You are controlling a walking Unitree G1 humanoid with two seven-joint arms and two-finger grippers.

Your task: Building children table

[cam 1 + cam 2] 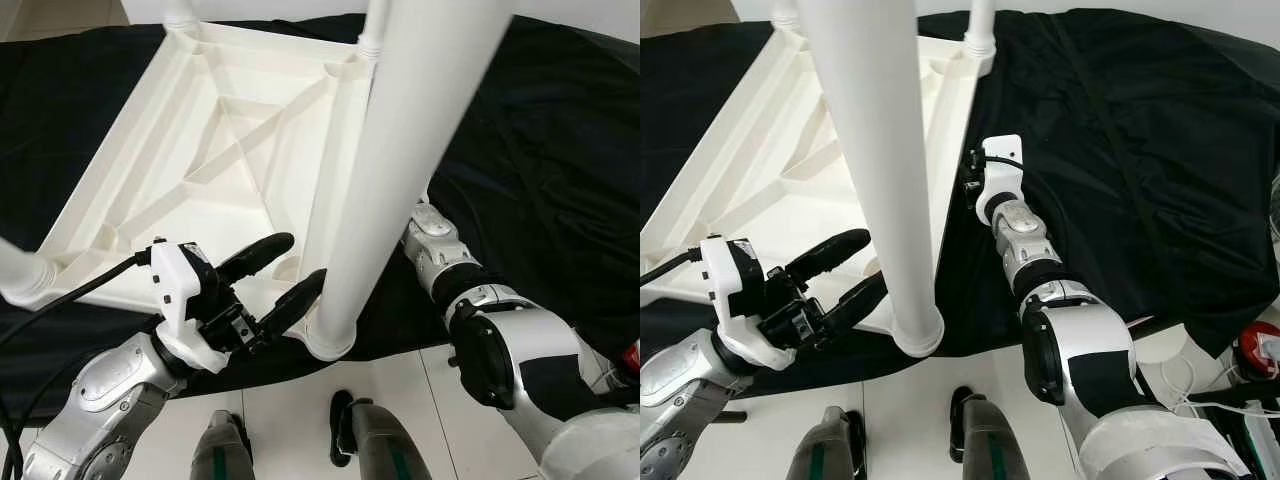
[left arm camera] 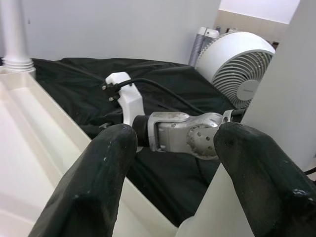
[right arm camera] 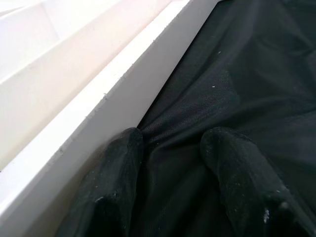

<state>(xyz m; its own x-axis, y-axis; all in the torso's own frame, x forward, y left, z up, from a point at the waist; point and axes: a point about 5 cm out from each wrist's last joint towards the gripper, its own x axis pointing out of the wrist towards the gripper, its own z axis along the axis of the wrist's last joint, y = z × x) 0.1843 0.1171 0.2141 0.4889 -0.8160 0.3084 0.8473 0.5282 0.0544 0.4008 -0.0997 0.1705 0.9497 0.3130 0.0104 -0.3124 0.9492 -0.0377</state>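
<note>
The white plastic table (image 1: 230,150) lies upside down on a black cloth (image 1: 1140,150). One thick white leg (image 1: 390,170) stands upright in its near right corner socket. My left gripper (image 1: 300,262) is open just left of that leg's base, over the table's underside; in the left wrist view its fingers (image 2: 103,173) stand wide apart with nothing between them. My right gripper (image 3: 175,140) is open and low on the cloth, one finger (image 3: 116,187) against the table's right rim (image 3: 98,103). Its wrist (image 1: 998,180) sits beside that rim.
Two more legs (image 1: 180,12) (image 1: 372,30) stand at the far corners and one (image 1: 20,275) at the near left. A white fan (image 2: 242,64) stands beyond the cloth. My feet (image 1: 225,450) are on white floor tiles. A red object (image 1: 1260,350) and cables lie at the right.
</note>
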